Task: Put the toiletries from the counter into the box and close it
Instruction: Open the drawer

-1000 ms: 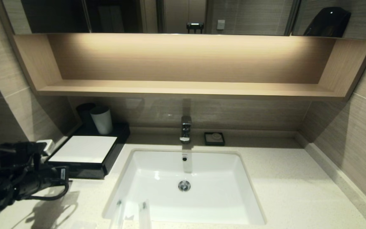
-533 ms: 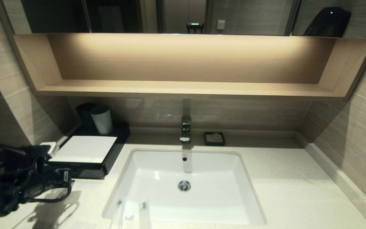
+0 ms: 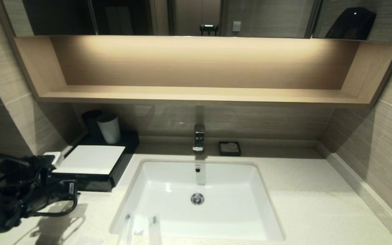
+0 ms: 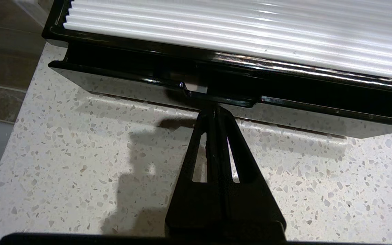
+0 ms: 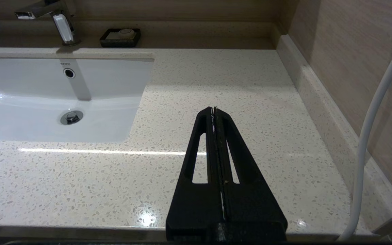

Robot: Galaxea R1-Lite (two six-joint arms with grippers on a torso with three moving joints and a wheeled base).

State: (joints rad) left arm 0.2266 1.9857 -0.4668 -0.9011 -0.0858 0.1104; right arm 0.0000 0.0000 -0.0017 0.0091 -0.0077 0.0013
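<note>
The left hand, clenched with nothing in it, has its tip at the slot handle of the box's front drawer, which sits slightly out. The box stands on the table left of the basin. The right hand, also clenched, hovers over the table's right side.

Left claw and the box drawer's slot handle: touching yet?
Touching. In the left wrist view the shut left claw has its tips pressed up against the slot handle on the front of the box, with no gap visible.
</note>
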